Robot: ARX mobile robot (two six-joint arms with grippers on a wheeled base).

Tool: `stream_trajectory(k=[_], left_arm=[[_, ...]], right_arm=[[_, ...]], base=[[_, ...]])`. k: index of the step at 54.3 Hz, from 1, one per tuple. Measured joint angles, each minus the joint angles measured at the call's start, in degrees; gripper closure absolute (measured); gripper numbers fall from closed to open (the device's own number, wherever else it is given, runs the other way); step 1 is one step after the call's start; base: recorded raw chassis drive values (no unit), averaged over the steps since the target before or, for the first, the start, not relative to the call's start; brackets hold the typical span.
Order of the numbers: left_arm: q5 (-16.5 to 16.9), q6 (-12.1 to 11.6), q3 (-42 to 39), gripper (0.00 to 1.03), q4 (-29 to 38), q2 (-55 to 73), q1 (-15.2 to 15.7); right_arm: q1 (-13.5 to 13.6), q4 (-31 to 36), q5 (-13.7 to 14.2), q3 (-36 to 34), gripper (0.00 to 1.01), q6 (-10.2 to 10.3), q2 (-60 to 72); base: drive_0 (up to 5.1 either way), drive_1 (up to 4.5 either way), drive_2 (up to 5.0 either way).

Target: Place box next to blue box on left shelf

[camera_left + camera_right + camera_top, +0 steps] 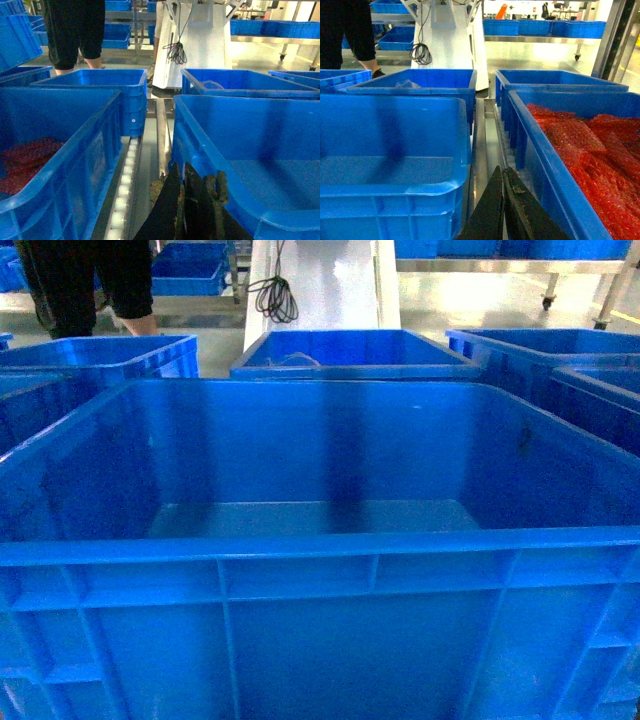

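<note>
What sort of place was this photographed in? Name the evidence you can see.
Probably a warehouse or factory sorting floor. Many identical blue plastic crates stand in rows beside a roller conveyor track, two crates hold red bubble-wrap packing, and wheeled metal racks carry more crates behind.

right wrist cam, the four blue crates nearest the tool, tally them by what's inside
red wrapped material: 1, the near right crate
a pale item: 1, the far left crate
nothing showing inside: 2, the near left crate and the far right crate
total: 4
</note>
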State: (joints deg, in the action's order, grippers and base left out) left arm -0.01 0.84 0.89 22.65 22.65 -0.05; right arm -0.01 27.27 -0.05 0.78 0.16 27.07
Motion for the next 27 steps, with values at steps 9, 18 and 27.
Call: stream_trajectory(k=[9, 18, 27], left_arm=[[0.00, 0.02, 0.00, 1.01, -4.57, -4.42, 0.00], [0.00, 0.00, 0.00, 1.01, -8.79, -8.72, 0.00], [0.00, 0.00, 0.00, 1.01, -11.96, -11.89, 0.00]], right_arm=[[0.00, -5.44, 0.00, -0.02, 1.00, 0.00, -5.14], [0.00, -10.49, 0.00, -0.02, 1.00, 0.00, -10.27], [0.00, -14.29, 0.00, -0.02, 1.00, 0.00, -14.12]], base=[[0.0, 0.00, 0.0], [0.0, 0.00, 0.0], [0.0, 0.00, 0.0]])
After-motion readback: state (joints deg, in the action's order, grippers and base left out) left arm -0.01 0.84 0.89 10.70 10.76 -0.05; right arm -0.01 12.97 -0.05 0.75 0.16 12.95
